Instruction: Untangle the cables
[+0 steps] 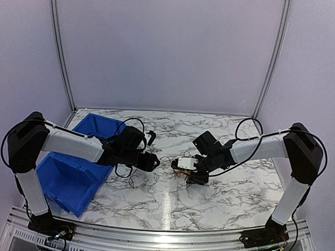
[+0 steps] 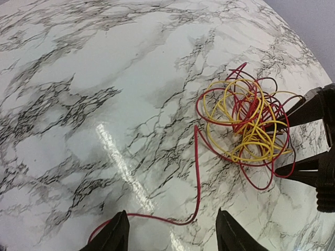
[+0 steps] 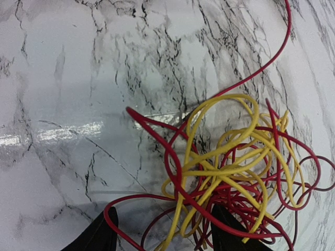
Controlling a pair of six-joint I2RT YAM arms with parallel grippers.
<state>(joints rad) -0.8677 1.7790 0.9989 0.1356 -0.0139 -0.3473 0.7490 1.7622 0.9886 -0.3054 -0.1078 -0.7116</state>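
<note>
The cables are a loose tangle of thin yellow, red and dark red wires [image 2: 246,120] lying on the marble table, small in the top view [image 1: 181,172]. One red wire [image 2: 197,172] trails out from it and passes between my left fingertips. My left gripper [image 2: 171,219] is open and empty, low over the table a little short of the tangle [image 1: 155,161]. My right gripper [image 3: 165,219] is open, its fingers straddling the near part of the tangle [image 3: 230,172]; wires lie across the right finger [image 3: 230,235]. Its black fingers also show in the left wrist view [image 2: 309,110].
Two blue bins stand at the left, one at the back [image 1: 101,126] and one tilted nearer the front [image 1: 66,180], under the left arm. Marble tabletop [image 1: 170,202] spreads in front of the tangle. Grey walls enclose the back and sides.
</note>
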